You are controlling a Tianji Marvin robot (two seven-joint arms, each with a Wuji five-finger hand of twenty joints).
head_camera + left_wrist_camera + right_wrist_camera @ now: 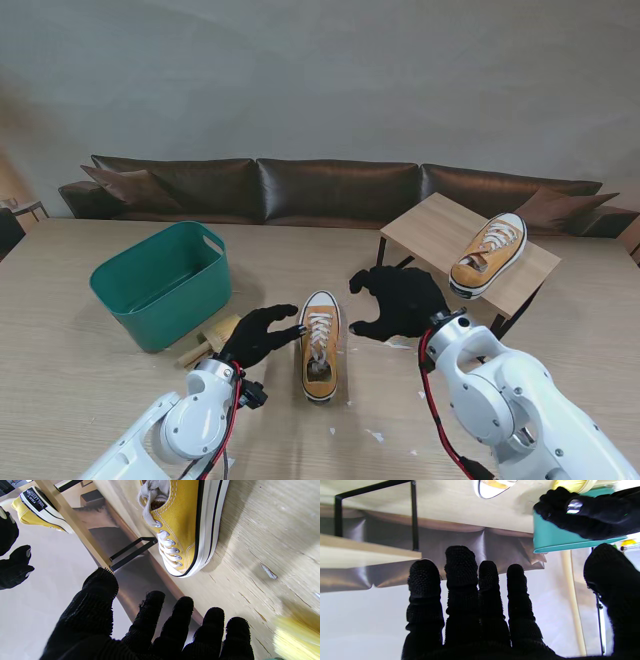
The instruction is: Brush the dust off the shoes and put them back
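A yellow canvas shoe with white laces lies on the table in front of me, toe pointing away; the left wrist view shows its side. My left hand in a black glove hovers just left of it, fingers spread, holding nothing. My right hand is open to the right of that shoe, fingers apart and empty. A second yellow shoe rests on the small wooden rack at the right; its heel appears in the left wrist view. A wooden brush lies beside the basin, behind my left hand.
A green plastic basin stands at the left of the table, its rim in the right wrist view. Small white scraps lie on the wood near me. A dark leather sofa runs behind the table.
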